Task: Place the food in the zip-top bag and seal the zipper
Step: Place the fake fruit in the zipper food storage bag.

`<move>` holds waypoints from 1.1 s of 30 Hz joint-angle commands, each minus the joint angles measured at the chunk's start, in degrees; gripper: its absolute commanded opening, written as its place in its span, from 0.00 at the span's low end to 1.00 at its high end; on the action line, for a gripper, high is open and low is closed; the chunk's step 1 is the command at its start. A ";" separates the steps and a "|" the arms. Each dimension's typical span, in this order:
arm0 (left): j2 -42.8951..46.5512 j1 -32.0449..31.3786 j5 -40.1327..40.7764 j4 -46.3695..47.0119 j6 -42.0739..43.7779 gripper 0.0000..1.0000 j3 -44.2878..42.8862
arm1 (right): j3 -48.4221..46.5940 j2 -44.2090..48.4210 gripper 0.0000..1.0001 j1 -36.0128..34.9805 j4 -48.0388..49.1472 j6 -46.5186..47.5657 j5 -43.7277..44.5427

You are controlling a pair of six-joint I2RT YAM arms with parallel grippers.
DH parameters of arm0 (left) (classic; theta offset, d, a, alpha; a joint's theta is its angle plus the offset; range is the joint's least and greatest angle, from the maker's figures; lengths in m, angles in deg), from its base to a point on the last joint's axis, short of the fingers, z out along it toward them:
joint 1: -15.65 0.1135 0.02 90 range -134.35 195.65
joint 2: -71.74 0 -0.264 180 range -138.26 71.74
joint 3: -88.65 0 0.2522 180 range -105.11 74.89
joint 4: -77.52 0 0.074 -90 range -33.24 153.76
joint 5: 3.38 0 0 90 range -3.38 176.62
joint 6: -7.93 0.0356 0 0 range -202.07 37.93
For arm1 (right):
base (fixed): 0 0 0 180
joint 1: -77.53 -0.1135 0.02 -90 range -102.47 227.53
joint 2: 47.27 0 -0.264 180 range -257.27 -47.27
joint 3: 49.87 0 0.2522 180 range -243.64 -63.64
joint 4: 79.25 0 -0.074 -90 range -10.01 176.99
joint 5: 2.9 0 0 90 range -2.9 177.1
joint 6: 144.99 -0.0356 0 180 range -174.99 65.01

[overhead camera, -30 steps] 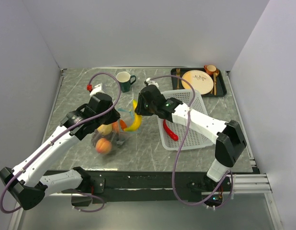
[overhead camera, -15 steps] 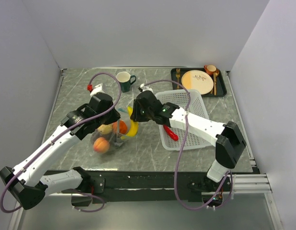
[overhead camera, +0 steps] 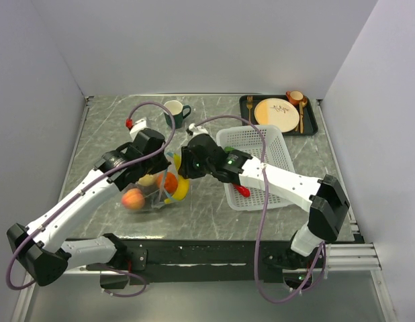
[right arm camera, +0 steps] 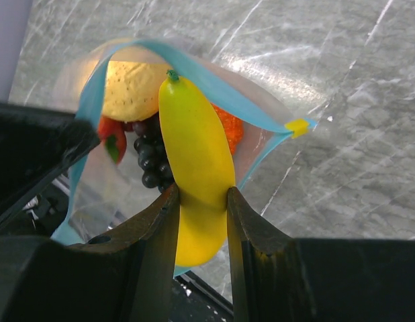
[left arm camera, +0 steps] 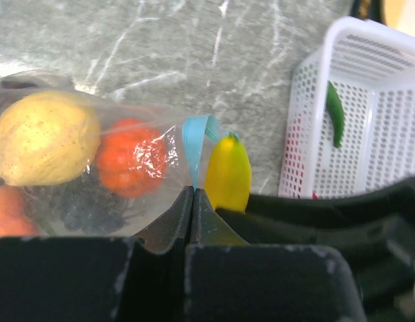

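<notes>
Gripping yellow banana (right arm camera: 194, 161), right gripper (right arm camera: 199, 196) holds its tip in zip-top bag (left arm camera: 168, 194) mouth, just left of white basket (overhead camera: 278, 144). On teal zipper (left arm camera: 193, 146), left gripper (left arm camera: 194, 196) clamps tight. In basket lie red chili (overhead camera: 242, 191), green pepper (left arm camera: 335, 114).

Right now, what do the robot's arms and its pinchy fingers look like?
Both look alike. The left arm and right arm are smooth white tubes joined by chunky black joints. A purple cable loops along each arm, and the left one's has a red plug. The left gripper and right gripper each have two black, tapered fingers.
</notes>
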 commanded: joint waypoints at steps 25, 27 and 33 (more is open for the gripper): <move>3.38 0.03 0.67 9.78 -10.36 0.01 0.37 | 6.52 5.96 0.00 -1.87 11.93 -20.42 19.74; 3.20 -0.06 0.58 9.43 -10.71 0.01 0.46 | 7.14 8.06 0.00 -1.69 11.59 -20.34 21.84; 5.39 -0.06 1.20 10.57 -10.63 0.01 2.13 | 8.55 10.80 0.01 -0.37 9.83 -17.97 25.02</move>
